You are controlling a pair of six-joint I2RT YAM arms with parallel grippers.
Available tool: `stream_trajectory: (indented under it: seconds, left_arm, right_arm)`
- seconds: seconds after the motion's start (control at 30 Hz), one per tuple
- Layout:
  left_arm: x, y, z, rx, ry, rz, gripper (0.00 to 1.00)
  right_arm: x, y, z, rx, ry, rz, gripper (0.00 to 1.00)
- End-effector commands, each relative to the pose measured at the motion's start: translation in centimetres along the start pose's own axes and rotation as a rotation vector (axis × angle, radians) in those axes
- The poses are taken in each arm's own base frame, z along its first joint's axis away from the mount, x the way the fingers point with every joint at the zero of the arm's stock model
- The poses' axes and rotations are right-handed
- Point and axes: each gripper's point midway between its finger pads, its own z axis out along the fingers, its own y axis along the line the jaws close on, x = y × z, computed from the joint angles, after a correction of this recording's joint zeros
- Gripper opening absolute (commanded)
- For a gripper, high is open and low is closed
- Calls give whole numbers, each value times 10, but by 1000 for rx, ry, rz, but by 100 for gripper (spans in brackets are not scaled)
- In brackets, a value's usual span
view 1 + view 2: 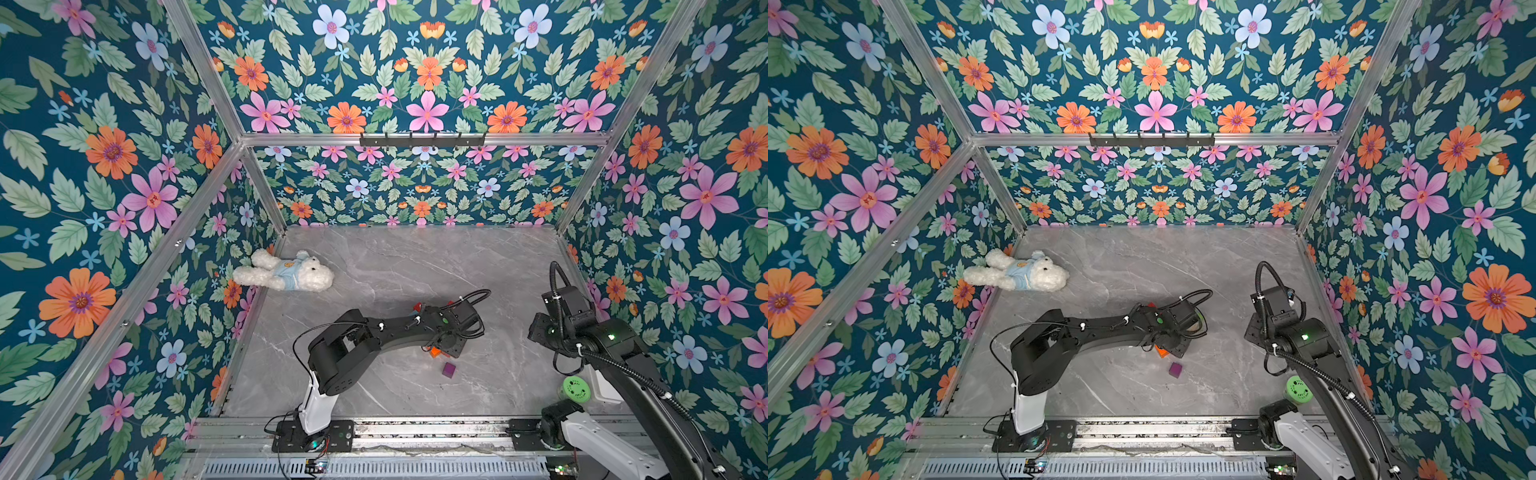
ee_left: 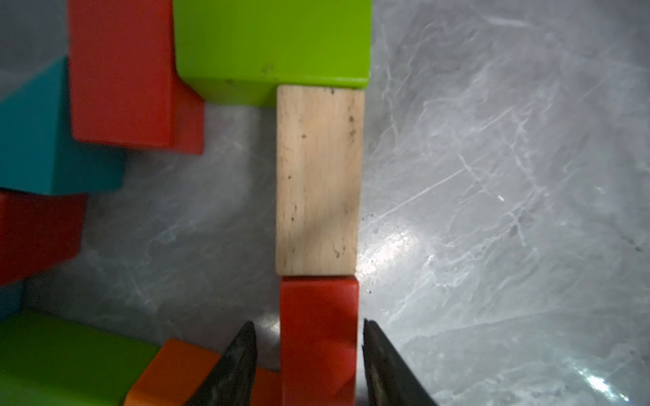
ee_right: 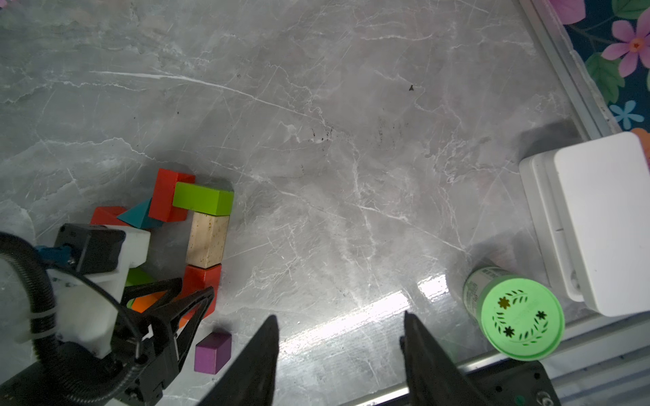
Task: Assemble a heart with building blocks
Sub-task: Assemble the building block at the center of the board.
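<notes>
Straddling a red rectangular wooden block (image 2: 318, 334), the left tool (image 2: 308, 321) has its jaws apart. Ahead of its tips a natural-wood bar (image 2: 318, 179) and green block (image 2: 271, 42) line up in the part-built heart (image 3: 165, 197). A purple cube (image 3: 212, 352) lies beside that tool on the grey marble counter (image 3: 351, 140); the right tool (image 3: 339, 314) gapes empty.

In the left wrist view only the natural-wood block (image 2: 318, 179) is seen whole: the green block (image 2: 274, 42) at one end of it and the red block (image 2: 318, 337) at the other run off the picture, and the teal block (image 2: 45, 140) across the hollow from it is blurred and cut off. In the right wrist view the left hand (image 3: 197, 284) covers most of the orange block (image 3: 146, 302) beside the red block, and the white box (image 3: 598, 218), well apart from it, is cut by the edge. In both top views the left arm (image 1: 386, 328) hides the hand and nearly all the heart (image 1: 417, 307).
</notes>
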Motion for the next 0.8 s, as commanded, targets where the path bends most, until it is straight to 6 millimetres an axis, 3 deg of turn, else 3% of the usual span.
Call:
stream_trajectory:
  seconds: [0.0, 0.1, 0.2, 0.3, 0.47, 0.6, 0.77]
  left_arm:
    - [-11, -4, -10, 14, -37, -2, 54]
    - [-22, -7, -24, 26, -75, -11, 57]
    - [-30, 4, -46, 4, -122, -40, 58]
    - [-29, 40, -68, -46, -159, -147, 57]
    - [-10, 112, -102, -89, -249, -405, 55]
    - [16, 154, -107, -82, -280, -564, 53]
    - [42, 173, -97, -51, -259, -665, 49]
  right_arm:
    - [6, 6, -3, -22, 27, -31, 58]
    - [19, 14, -6, -31, 35, -89, 60]
    - [50, 34, 0, -79, 93, -170, 62]
    - [93, 64, 13, -141, 180, -285, 61]
    - [162, 106, 46, -212, 375, -370, 61]
    - [173, 126, 66, -195, 402, -381, 52]
    - [185, 146, 83, -159, 462, -387, 45]
